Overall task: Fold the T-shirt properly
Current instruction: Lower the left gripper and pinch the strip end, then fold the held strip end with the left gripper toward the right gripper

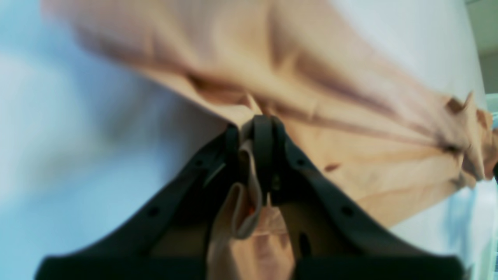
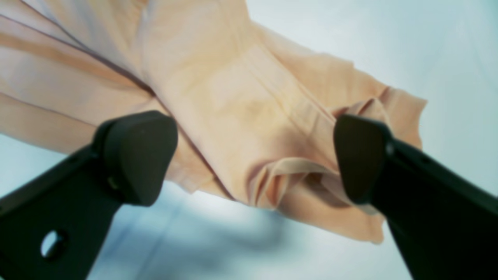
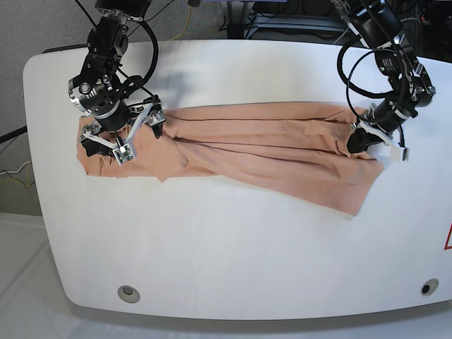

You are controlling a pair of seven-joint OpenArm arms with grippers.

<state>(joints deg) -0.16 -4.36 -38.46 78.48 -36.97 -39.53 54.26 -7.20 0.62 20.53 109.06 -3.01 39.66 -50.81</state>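
Observation:
The peach T-shirt (image 3: 254, 145) lies bunched in long creases across the white table (image 3: 226, 247), stretched from left to right. My left gripper (image 3: 355, 138) sits at the shirt's right end. In the left wrist view the left gripper (image 1: 261, 125) is shut on a fold of the T-shirt (image 1: 350, 116), with cloth hanging between the fingers. My right gripper (image 3: 121, 135) hovers over the shirt's left end. In the right wrist view the right gripper (image 2: 249, 155) stands wide open, its dark pads on either side of a crumpled part of the T-shirt (image 2: 233, 97), not clamping it.
Round holes (image 3: 128, 293) (image 3: 428, 287) are set near the table's front corners. Cables and equipment (image 3: 282, 18) run behind the far edge. A red mark (image 3: 448, 240) shows at the right edge. Grey floor lies to the left of the table.

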